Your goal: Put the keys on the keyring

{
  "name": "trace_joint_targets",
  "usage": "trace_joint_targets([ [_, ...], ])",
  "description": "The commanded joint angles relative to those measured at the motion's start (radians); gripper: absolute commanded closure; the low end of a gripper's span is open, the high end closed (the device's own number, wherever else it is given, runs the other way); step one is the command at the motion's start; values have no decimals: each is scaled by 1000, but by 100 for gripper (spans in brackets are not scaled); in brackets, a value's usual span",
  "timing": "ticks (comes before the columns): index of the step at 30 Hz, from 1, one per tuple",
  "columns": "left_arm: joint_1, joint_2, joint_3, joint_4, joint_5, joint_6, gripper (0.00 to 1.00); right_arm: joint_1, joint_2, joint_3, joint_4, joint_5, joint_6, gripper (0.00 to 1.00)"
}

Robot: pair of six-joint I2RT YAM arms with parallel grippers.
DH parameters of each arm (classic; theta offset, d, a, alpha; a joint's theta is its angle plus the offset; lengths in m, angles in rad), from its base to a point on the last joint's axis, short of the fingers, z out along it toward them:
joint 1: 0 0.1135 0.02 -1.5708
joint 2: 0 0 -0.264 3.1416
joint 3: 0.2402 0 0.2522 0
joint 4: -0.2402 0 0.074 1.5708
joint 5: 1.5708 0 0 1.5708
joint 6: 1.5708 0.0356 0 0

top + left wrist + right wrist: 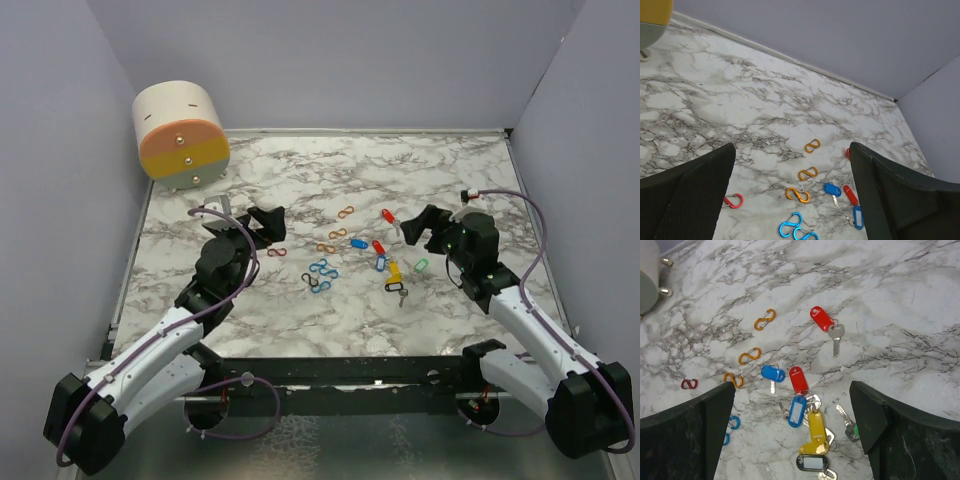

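Bent at the elbow, the left arm (170,340) and right arm (530,330) lean low over the marble counter (420,170), the left pincer (270,225) and right pincer (420,228) spread wide, empty. Between them lie the keys (385,262), nearer the right, beside loose clips (322,270).

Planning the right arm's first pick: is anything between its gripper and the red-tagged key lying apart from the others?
Nothing visible. The open right gripper hangs above the table, and the red-tagged key lies alone on bare marble ahead of it. The other keys lie flat, nearer the arm's base.
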Motion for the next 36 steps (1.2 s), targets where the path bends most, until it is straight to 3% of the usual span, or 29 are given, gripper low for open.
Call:
trace_joint_targets([
  [1, -3, 16, -8, 88, -11, 12, 1, 4, -15, 31, -17, -16, -67, 0],
  [7, -3, 53, -12, 154, 108, 7, 1, 4, -94, -7, -8, 16, -130, 0],
  [15, -1, -11, -68, 200, 102, 4, 1, 4, -106, -18, -4, 61, -106, 0],
  [24, -1, 7, -55, 183, 131, 20, 2, 4, -128, -31, 3, -25, -144, 0],
  [36, -2, 173, 134, -128, 77, 195, 4, 5, -30, -24, 47, -135, -135, 8],
])
